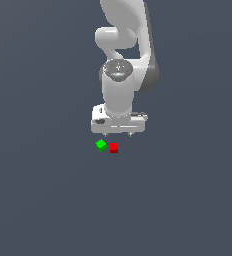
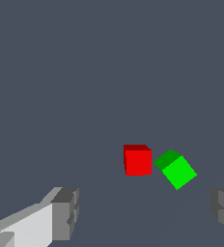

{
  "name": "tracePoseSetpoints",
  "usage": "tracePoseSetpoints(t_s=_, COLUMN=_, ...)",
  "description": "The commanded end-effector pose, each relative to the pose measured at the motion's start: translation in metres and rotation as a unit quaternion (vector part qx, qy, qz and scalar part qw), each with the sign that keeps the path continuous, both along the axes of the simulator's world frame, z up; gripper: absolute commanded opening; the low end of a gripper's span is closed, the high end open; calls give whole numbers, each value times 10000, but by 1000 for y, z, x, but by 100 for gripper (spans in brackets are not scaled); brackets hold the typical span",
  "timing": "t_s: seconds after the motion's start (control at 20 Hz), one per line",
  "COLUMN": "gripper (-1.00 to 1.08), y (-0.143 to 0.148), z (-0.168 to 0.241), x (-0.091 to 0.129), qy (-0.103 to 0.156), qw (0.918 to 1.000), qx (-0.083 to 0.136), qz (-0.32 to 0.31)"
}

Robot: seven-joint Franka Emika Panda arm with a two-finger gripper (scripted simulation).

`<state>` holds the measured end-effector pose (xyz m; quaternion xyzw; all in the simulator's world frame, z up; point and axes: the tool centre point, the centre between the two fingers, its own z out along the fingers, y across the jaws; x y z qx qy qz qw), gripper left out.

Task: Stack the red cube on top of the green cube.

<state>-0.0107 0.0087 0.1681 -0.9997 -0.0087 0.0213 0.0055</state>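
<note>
The gripper (image 1: 118,135) hangs with its jaws spread wide and nothing held between them. The red cube (image 1: 113,148) and the green cube (image 1: 101,145) rest just beneath its fingertips, side by side and slightly apart; the green cube sits rotated relative to the red.

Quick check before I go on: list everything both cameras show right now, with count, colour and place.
red cube: one, bright red, on the dark grey floor, on the exterior view's right of the green cube, apart from it, not stacked.
green cube: one, bright green, on the floor, turned at an angle to the red cube.
floor: one, plain dark grey surface.
arm: one, white Franka Panda, pointing downward.
gripper: one, white with grey fingers, open, holding nothing; in the exterior view it appears just above the cubes.
</note>
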Motion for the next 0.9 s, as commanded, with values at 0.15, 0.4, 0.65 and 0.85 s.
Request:
tracePoseSetpoints(t_s=0.15, gripper=100, y=0, z=0, x=0, qy=-1, qw=10000, qx=0, qz=32)
tracePoseSetpoints(t_s=0.4, gripper=100, y=0, z=-3, x=-1, qy=-6, qw=9997, qx=4, qz=227)
tracePoseSetpoints(t_s=0.65, gripper=100, y=0, z=-7, x=-3, qy=-15, qw=9982, qx=10, qz=599)
tracePoseSetpoints(t_s=0.85, gripper=100, y=0, z=-12, x=-5, qy=-26, qw=9947, qx=17, qz=1023)
